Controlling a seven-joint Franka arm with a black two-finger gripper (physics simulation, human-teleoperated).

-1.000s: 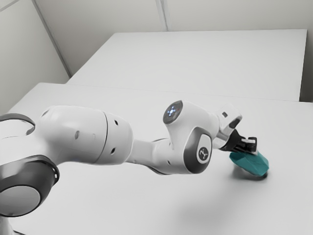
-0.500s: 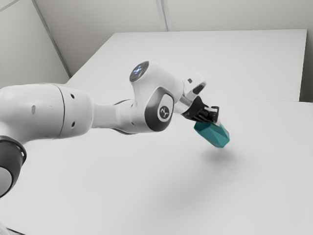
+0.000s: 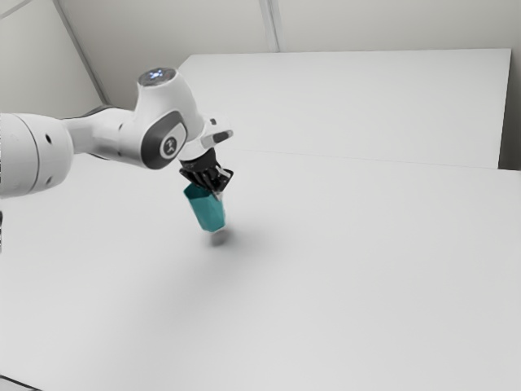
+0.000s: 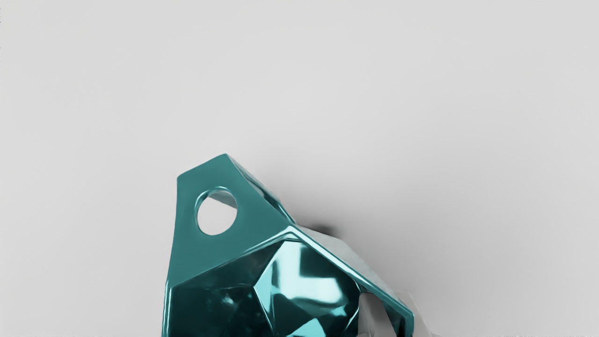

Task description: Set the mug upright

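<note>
Mug (image 3: pixel 207 213): tilted, mouth upward, above the surface (image 3: pixel 366 285)
Gripper (image 3: pixel 216 191): pinching the mug's wall, one finger inside, one outside

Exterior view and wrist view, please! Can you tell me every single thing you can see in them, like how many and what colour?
mug: one, teal, tilted in my gripper just over the front table
mug's handle: one, teal, with a round hole through it
front table: one, white, under the mug
back table: one, white, behind the front table
walls: at least two, pale grey, around the back table
thin dark line: one, in the exterior view's bottom left corner; I can't tell what it is
arm: one, white and dark grey, coming from the exterior view's left
gripper: one, black, its jaws shut on the mug's side
</note>
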